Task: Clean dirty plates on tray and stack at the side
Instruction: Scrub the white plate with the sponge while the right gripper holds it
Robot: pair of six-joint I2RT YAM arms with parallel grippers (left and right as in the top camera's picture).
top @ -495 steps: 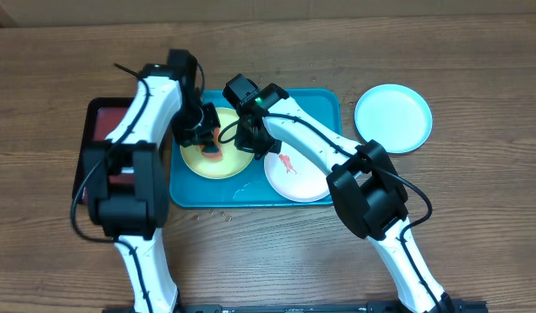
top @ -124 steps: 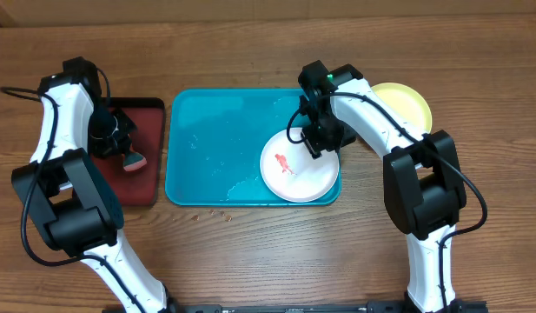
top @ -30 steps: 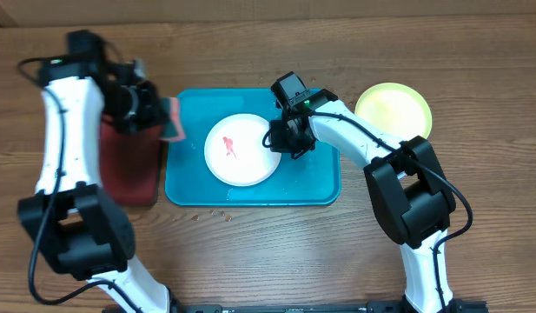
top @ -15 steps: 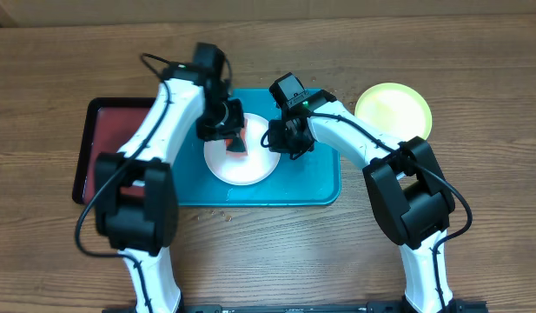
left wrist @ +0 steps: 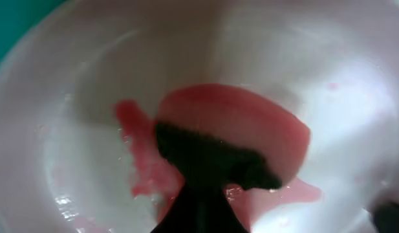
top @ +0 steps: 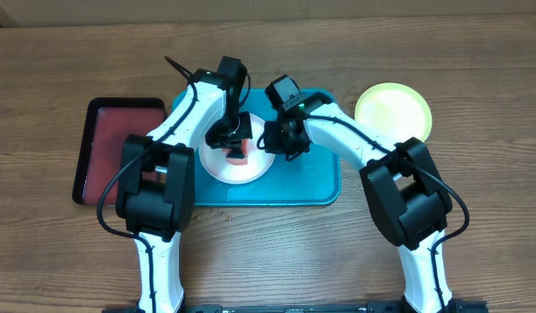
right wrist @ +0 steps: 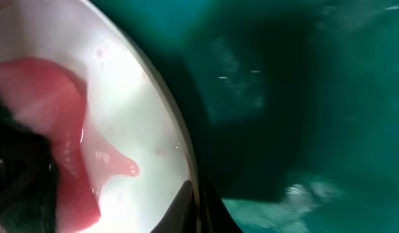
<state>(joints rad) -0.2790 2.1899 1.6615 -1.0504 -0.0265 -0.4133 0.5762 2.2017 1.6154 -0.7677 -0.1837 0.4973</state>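
Note:
The white plate (top: pixel 217 165) lies on the teal tray (top: pixel 311 183), left of its middle. My left gripper (top: pixel 234 141) is shut on a pink sponge with a dark scrub side (top: pixel 240 155) and presses it on the plate. In the left wrist view the sponge (left wrist: pixel 231 123) sits on a red smear (left wrist: pixel 138 168) on the plate (left wrist: pixel 315 65). My right gripper (top: pixel 274 139) is shut on the plate's right rim. In the right wrist view, my right gripper (right wrist: pixel 196 207) pinches that rim (right wrist: pixel 167 110). The yellow-green plate (top: pixel 393 111) lies on the table at the right. The light blue plate is hidden.
A dark red tray (top: pixel 111 156) with a black rim lies left of the teal tray. Wet streaks and small crumbs show on the teal tray's front part (top: pixel 250 191) and on the table just before it. Both arms reach above the tray's back half.
My left arm has swung the sponge from the dark red tray onto the white plate, then slightly right across it. The right gripper has held the plate's rim, almost still.

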